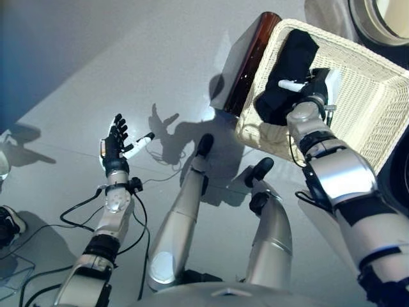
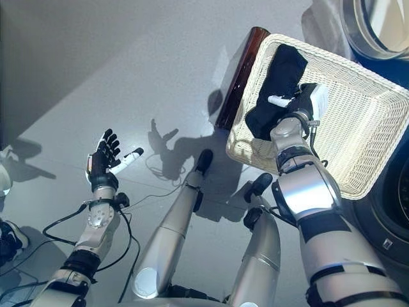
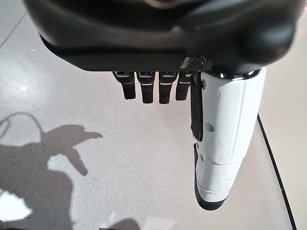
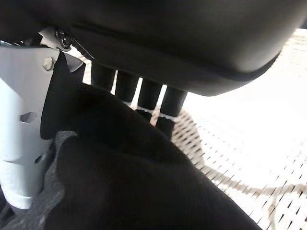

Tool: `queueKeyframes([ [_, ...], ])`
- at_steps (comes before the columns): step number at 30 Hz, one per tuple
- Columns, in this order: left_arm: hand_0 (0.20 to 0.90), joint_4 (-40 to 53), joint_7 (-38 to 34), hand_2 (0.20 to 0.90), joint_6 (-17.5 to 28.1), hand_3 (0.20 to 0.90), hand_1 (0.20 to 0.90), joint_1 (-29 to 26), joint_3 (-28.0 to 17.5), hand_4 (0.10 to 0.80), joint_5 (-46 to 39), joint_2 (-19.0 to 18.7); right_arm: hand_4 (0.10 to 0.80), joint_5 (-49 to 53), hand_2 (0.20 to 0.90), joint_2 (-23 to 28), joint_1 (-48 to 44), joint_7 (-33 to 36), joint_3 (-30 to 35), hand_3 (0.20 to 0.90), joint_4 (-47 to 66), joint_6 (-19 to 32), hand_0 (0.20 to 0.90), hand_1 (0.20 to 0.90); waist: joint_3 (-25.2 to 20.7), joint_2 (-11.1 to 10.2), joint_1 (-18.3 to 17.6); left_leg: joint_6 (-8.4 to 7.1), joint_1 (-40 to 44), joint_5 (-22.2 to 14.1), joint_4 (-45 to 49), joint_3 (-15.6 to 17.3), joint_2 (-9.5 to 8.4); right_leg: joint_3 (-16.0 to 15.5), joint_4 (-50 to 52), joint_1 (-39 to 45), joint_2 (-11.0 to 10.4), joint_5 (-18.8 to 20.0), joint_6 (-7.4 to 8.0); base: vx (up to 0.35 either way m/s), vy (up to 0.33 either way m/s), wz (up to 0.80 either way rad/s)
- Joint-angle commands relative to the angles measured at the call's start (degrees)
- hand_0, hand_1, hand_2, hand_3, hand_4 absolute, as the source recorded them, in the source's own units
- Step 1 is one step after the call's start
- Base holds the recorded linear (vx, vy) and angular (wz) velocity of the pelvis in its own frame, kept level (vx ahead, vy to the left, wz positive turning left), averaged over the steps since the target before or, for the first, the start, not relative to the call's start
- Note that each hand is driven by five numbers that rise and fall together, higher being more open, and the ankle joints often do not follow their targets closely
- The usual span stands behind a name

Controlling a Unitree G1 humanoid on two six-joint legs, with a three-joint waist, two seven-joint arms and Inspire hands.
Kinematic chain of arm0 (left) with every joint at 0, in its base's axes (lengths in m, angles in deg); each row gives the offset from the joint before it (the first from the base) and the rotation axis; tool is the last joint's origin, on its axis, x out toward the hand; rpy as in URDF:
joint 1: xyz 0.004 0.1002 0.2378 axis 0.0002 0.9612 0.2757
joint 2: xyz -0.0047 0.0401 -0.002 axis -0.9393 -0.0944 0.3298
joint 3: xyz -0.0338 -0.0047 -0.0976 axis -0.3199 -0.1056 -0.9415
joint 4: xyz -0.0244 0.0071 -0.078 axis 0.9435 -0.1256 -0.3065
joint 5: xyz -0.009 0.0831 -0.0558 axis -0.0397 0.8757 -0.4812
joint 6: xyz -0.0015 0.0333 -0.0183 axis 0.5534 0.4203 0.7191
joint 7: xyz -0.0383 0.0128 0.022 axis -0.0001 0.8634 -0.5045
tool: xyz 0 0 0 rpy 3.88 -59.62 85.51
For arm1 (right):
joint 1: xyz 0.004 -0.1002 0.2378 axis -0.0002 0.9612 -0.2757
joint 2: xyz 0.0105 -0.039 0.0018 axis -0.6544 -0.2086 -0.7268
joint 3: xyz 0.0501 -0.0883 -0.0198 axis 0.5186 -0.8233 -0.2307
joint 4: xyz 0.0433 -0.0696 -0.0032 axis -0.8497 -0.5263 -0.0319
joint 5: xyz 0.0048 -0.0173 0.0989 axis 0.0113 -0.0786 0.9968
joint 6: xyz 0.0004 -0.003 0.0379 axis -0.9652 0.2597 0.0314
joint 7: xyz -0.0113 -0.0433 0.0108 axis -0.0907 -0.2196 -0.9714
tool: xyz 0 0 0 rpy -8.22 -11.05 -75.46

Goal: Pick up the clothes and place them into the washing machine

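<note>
A black garment (image 1: 291, 57) lies in the near-left end of a white wicker basket (image 1: 358, 54) on the floor. My right hand (image 1: 317, 86) is down in the basket on top of the garment, its white-covered thumb sticking out sideways. In the right wrist view the fingers (image 4: 148, 93) run straight onto the black garment (image 4: 144, 182), and a fold of cloth hides their tips. My left hand (image 1: 115, 144) hovers over the bare grey floor at the left, fingers spread and empty, as its fingers (image 3: 158, 91) in the left wrist view confirm. The washing machine's round door (image 1: 383, 19) shows at top right.
A dark brown board (image 1: 252, 57) leans against the basket's left side. The washing machine's dark front (image 2: 390, 224) shows at the right edge. A person's shoe (image 1: 6, 224) shows at the left edge.
</note>
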Motion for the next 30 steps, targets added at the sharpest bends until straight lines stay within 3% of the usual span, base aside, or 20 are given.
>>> queueKeyframes([
  [1,0.9,2.9,-1.7,0.9,4.3,0.9,0.9,3.2,-0.9,0.8,1.8,-0.1,0.3,-2.2,0.2,3.6,1.9,0.3,-1.1,0.2,-0.1,-0.4,0.2,0.2,-2.2,5.1,1.1,-0.75,-0.9,-1.3,-2.7,2.0,-3.87,2.1,-1.3,4.0,1.1,-4.4,0.13,0.007,0.013,-0.06],
  [8,0.9,-0.4,-0.9,0.9,3.8,0.9,0.9,5.1,-0.9,0.8,2.6,-0.7,0.3,-1.7,0.2,4.8,6.5,0.6,1.3,0.2,0.6,0.3,0.2,0.2,-4.3,4.7,0.1,-0.59,2.3,-1.3,-4.0,3.1,-3.22,3.6,-4.0,6.9,1.6,-3.0,0.48,0.002,0.0,-0.03],
  [12,0.9,-2.6,-0.3,0.9,3.6,0.9,0.9,5.9,-0.5,0.8,2.6,-0.9,0.3,2.5,0.2,4.7,10.6,0.3,4.8,0.2,3.1,3.2,0.2,0.2,-5.7,4.5,-1.1,-0.5,4.8,-1.4,-4.9,3.8,-2.82,4.3,-5.9,9.5,2.0,-2.3,0.65,0.02,-0.023,-0.21],
  [15,0.9,-4.3,0.6,0.9,3.6,0.9,0.9,6.8,-0.7,0.8,2.2,-1.1,0.3,10.0,0.2,4.7,13.7,-1.8,9.2,0.2,5.7,6.5,0.2,0.2,-7.0,4.4,-2.2,-0.44,7.0,-1.2,-6.1,4.2,-2.6,4.9,-7.7,11.7,2.2,-1.6,0.88,-0.007,-0.009,-0.13],
  [16,0.9,-5.0,1.1,0.9,3.5,0.9,0.9,7.3,-1.0,0.8,2.0,-1.2,0.3,16.2,0.2,4.4,15.6,-3.3,12.1,0.2,7.5,8.9,0.2,0.2,-7.4,4.6,-2.9,-0.18,7.6,0.6,-6.8,5.1,-2.29,4.9,-9.0,12.4,2.3,0.4,0.63,-0.086,0.001,-0.06],
  [17,0.9,-5.1,1.2,0.9,3.6,0.9,0.9,7.3,-0.9,0.8,2.0,-1.3,0.3,16.2,0.2,4.4,15.7,-3.4,12.2,0.2,7.5,8.9,0.2,0.2,-7.3,4.6,-2.8,-0.18,7.7,0.7,-6.9,5.1,-2.27,4.9,-9.1,12.6,2.3,0.4,0.63,-0.087,-0.007,-0.11],
  [22,0.9,-9.5,3.0,0.9,3.5,0.9,0.9,8.5,-1.3,0.8,-0.4,-0.8,0.3,37.1,0.2,0.7,21.6,-9.0,21.5,0.2,14.1,16.8,0.2,0.2,-9.2,5.9,-5.3,-0.17,10.8,0.5,-7.9,6.5,-1.96,6.7,-11.0,15.1,3.0,0.7,0.96,0.026,0.02,-0.25],
  [30,0.9,-13.8,5.5,0.9,4.5,0.9,0.9,10.3,1.0,0.8,-3.7,1.4,0.3,50.9,0.2,-4.0,27.8,-13.1,29.9,0.2,23.2,24.9,0.2,0.2,-11.4,9.7,-7.3,-0.11,13.3,0.6,-9.2,8.0,-1.87,8.2,-12.0,16.5,3.3,0.5,1.2,0.024,0.037,-0.13],
])
